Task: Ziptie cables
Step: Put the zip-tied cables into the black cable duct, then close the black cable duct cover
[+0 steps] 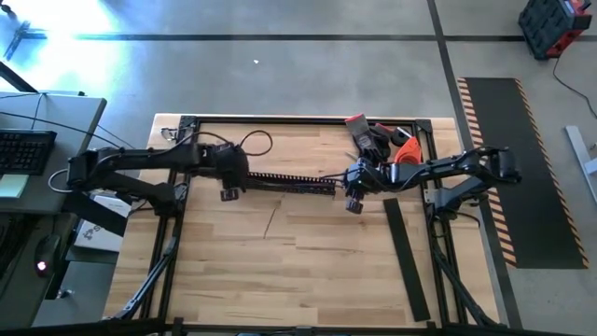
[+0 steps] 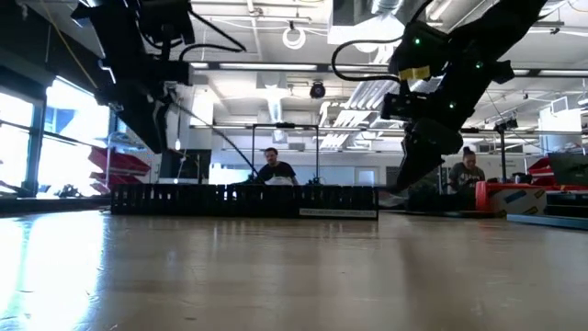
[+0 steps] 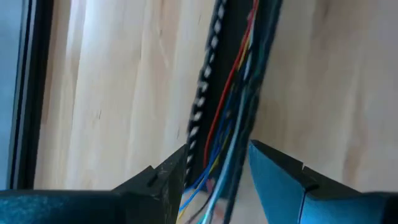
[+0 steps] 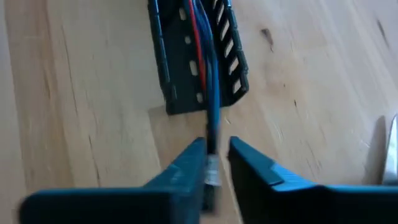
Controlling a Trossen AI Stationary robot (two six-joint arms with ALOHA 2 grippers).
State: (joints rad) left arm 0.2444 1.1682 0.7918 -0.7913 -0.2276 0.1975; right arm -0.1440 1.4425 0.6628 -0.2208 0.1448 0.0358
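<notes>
Several red, blue and whitish cables [image 4: 205,81] are lying inside the slotted duct [image 1: 289,180], left gripper [image 3: 217,180] straddling them spread, right gripper [image 4: 214,165] slightly parted around their end.

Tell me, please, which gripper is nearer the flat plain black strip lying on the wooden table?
Right. The right gripper hovers just beside the strip's upper end; the left gripper is far across the slotted duct.
</notes>
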